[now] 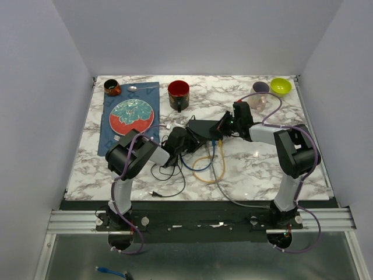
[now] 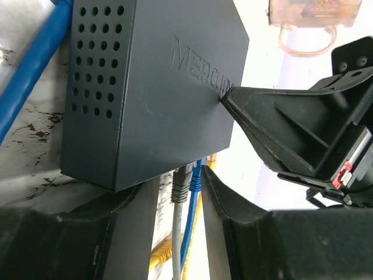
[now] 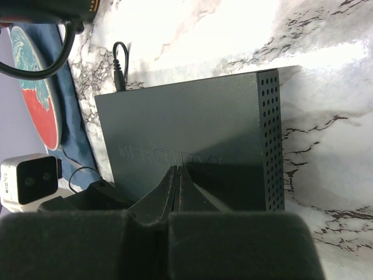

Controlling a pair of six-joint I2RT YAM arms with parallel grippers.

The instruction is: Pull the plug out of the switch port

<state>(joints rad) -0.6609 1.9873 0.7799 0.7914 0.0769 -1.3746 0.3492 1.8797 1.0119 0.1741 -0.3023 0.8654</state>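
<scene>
The switch (image 1: pixel 205 128) is a dark grey box with an embossed name, lying mid-table; it also shows in the left wrist view (image 2: pixel 163 87) and the right wrist view (image 3: pixel 186 128). A grey plug (image 2: pixel 180 186) and a blue plug (image 2: pixel 197 175) sit in ports on its near edge. My left gripper (image 2: pixel 178 178) is open, its fingers at the grey plug. My right gripper (image 3: pixel 178 170) is shut, its tips pressed on the switch's top face; it also shows in the top view (image 1: pixel 229 123).
Blue and yellow cables (image 1: pixel 213 169) and a black cable (image 1: pixel 169 182) loop in front of the switch. A red mug (image 1: pixel 178 93), a plate (image 1: pixel 131 115) on a blue mat, a brown cup (image 1: pixel 112 87), and bowls (image 1: pixel 280 86) stand behind.
</scene>
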